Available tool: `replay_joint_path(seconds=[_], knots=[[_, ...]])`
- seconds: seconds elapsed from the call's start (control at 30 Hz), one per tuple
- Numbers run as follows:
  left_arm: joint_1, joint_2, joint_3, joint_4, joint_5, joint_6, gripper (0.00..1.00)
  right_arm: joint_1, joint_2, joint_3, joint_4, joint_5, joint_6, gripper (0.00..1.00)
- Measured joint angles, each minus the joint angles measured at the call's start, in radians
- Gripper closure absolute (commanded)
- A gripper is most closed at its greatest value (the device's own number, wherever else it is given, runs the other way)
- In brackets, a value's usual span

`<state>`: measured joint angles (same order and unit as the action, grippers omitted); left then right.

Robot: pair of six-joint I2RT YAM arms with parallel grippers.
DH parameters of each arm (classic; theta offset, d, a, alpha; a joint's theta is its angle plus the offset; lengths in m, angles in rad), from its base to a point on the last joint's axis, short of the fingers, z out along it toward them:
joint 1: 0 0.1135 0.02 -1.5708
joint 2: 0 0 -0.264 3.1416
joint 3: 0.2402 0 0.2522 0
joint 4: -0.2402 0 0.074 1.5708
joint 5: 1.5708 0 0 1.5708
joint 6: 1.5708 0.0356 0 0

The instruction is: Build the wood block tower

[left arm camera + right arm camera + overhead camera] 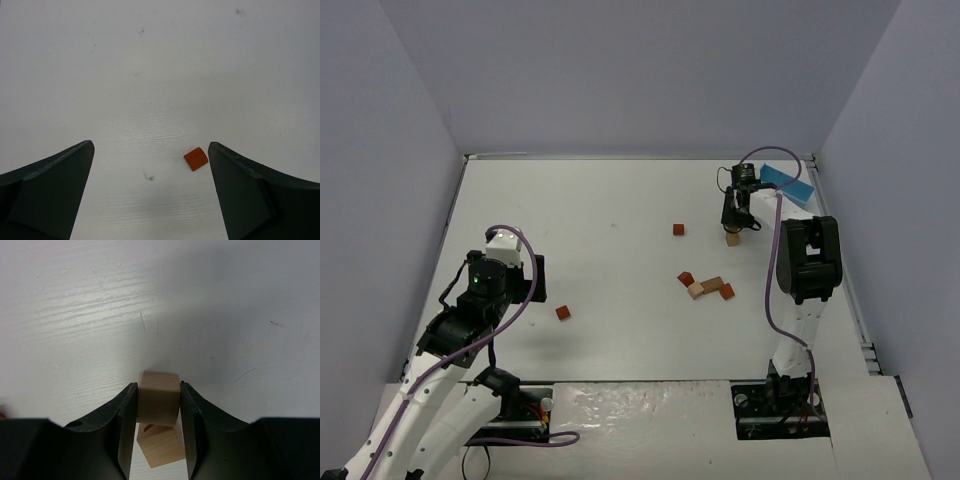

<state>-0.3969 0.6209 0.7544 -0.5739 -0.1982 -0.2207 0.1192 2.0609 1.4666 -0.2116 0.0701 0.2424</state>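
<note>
My right gripper (pixel 159 390) is shut on a tan wooden cube (pixel 159 402) and holds it right over a second tan cube (pixel 162 446), which is turned at an angle; I cannot tell whether they touch. In the top view this gripper (pixel 737 222) is at the far right with a tan block (pixel 732 238) below it. My left gripper (pixel 151 150) is open and empty above the table. A reddish round-topped block (pixel 195 158) lies just inside its right finger (pixel 250 195); it also shows in the top view (pixel 563 312), right of the left gripper (pixel 540 288).
A small orange cube (pixel 678 229) lies alone mid-table. A cluster of orange-brown and tan blocks (pixel 707 286) lies nearer the right arm. A light blue box (pixel 786 181) sits at the far right corner. Grey walls enclose the white table (pixel 600 210).
</note>
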Motion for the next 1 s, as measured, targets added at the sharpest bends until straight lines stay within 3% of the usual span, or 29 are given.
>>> replay_joint_path(seconds=[0.47,1.0], knots=[[0.000,0.000,0.000,0.000,0.011,0.000,0.03,0.000,0.000,0.000,0.002,-0.077,-0.174,0.81],[0.000,0.000,0.000,0.000,0.015,0.000,0.03,0.000,0.000,0.000,0.003,-0.130,-0.251,0.82]])
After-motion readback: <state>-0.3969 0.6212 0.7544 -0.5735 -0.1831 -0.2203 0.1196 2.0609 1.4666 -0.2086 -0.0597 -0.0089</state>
